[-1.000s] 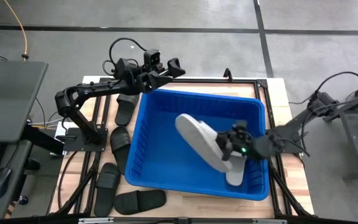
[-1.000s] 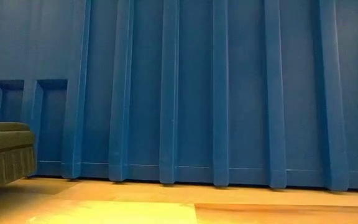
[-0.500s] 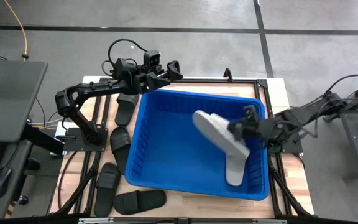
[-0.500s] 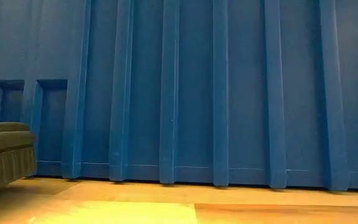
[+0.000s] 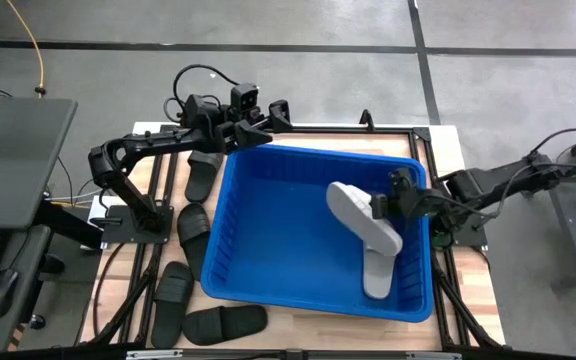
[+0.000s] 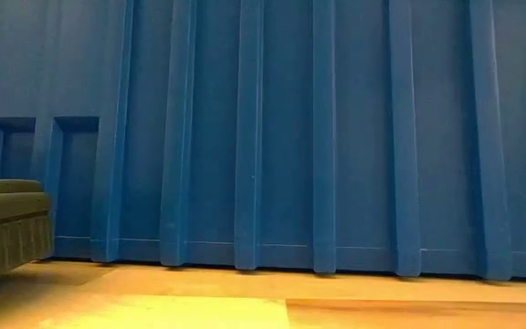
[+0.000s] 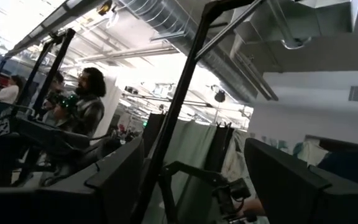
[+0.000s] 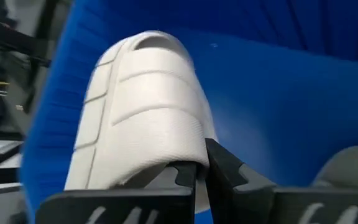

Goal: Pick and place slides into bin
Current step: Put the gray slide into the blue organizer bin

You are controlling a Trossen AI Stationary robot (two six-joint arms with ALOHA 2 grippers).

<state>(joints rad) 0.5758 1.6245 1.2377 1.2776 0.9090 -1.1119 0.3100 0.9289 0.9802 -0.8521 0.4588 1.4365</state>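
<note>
The blue bin (image 5: 268, 250) fills the table's middle; its ribbed wall (image 6: 290, 137) fills the low view. My right gripper (image 5: 383, 205) is shut on a light grey slide (image 5: 361, 215) inside the bin's right half, above a second light grey slide (image 5: 378, 272) that lies on the bin's floor. Several black slides (image 5: 193, 232) lie on the table left of the bin; one (image 6: 3, 228) shows in the low view. My left gripper (image 5: 273, 115) hangs open and empty over the bin's far left corner, pointing upward into the room (image 7: 197, 180). My right gripper pinches the edge of the light grey slide's wide strap band (image 8: 188, 158) between its two fingers (image 8: 229, 171). It comes in from the table's right side, slanting down. The slide hangs tilted over the bin's floor; whether its low end touches the other slide I cannot tell.
The bin's right wall (image 5: 430, 230) stands close behind my right gripper. Bare bin floor (image 5: 278, 240) lies left of the held slide. A desk with a laptop (image 5: 8, 170) stands left of the table. People (image 7: 82, 106) show in the room beyond.
My right gripper has drawn back toward the table's right edge and a little toward the far edge, turning and tipping as it went. The light grey slide has come along with it, from the bin's middle into its right half, and has swung round.
</note>
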